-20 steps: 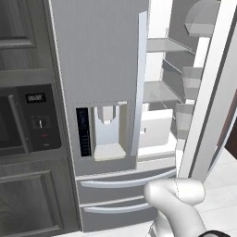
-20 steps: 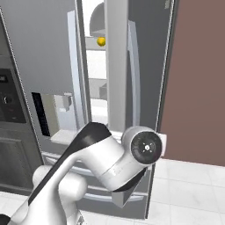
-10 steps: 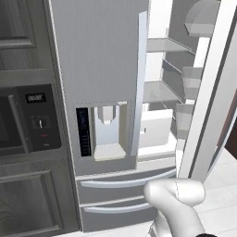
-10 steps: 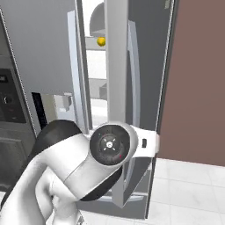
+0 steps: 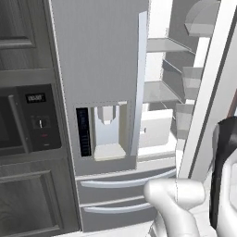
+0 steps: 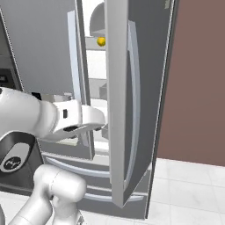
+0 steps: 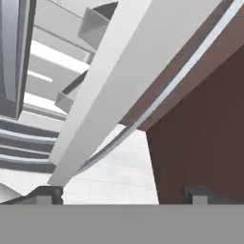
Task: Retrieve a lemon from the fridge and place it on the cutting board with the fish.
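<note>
Fridge (image 5: 99, 69): left door was shut; right door (image 6: 117, 101) stood ajar, edge toward the right base camera, white shelves visible behind it.
Lemon (image 6: 101, 41): sat on an upper shelf inside the fridge, seen through the gap between the doors.
Gripper (image 7: 121, 194): jaws were spread wide, with nothing between the fingertips (image 7: 46, 194); pointed past the open door's edge toward the brown wall (image 7: 200, 143) and pale floor.
Water dispenser (image 5: 109, 132): recessed in the left door.
Drawers (image 5: 120, 192): both closed below the doors.
</note>
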Robot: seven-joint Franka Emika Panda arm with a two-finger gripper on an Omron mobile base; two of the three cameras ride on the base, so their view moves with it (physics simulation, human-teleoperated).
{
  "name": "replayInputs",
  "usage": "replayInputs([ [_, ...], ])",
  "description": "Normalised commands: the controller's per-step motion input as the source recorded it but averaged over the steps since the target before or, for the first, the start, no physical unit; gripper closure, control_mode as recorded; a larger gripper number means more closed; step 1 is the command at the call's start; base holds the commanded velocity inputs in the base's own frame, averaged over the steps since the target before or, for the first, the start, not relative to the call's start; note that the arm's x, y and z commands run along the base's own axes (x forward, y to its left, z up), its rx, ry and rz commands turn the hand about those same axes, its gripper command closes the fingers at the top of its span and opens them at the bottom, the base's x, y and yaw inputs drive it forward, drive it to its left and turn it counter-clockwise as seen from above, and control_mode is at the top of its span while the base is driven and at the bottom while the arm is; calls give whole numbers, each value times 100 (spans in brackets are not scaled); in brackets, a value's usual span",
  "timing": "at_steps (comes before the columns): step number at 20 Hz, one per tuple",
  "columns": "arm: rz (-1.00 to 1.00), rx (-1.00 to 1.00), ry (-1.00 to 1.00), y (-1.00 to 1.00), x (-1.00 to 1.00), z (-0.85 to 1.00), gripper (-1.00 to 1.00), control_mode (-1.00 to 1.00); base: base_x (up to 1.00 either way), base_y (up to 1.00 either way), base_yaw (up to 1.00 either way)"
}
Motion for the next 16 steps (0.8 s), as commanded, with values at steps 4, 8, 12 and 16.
replayInputs([
  [4,-13,-53,50,100,64,0,-100,-100,0,0,0],
  [8,-9,-47,37,80,56,-10,-100,-100,0,0,0],
  [12,0,-32,12,56,52,-45,-100,-100,0,0,0],
  [16,1,-5,10,-17,33,-35,-100,-100,0,0,0],
])
